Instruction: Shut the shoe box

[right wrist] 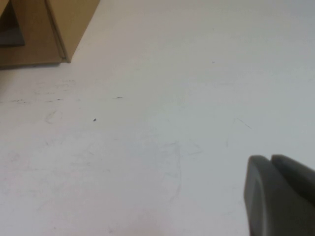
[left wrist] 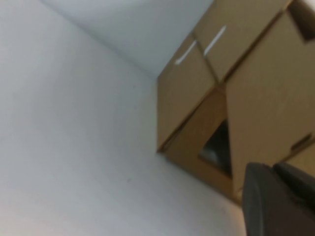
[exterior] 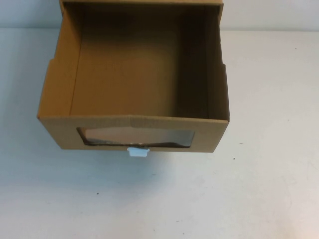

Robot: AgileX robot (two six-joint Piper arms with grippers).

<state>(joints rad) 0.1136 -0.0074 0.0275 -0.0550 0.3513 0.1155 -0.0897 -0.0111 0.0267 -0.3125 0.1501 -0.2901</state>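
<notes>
The shoe box [exterior: 129, 122] is a brown cardboard drawer, pulled out toward me and empty inside. Its front has a clear window [exterior: 134, 137] with a small white pull tab [exterior: 138, 152] under it. Neither gripper shows in the high view. In the left wrist view my left gripper [left wrist: 273, 167] is shut and empty, low over the table beside the brown box [left wrist: 256, 98]. In the right wrist view my right gripper [right wrist: 270, 158] is shut and empty over bare table, well away from the box corner [right wrist: 69, 24].
The white table [exterior: 259, 189] stretches in front of the box and on both sides of it. The drawer's outer sleeve [exterior: 139, 2] shows only as a strip at the far edge of the high view.
</notes>
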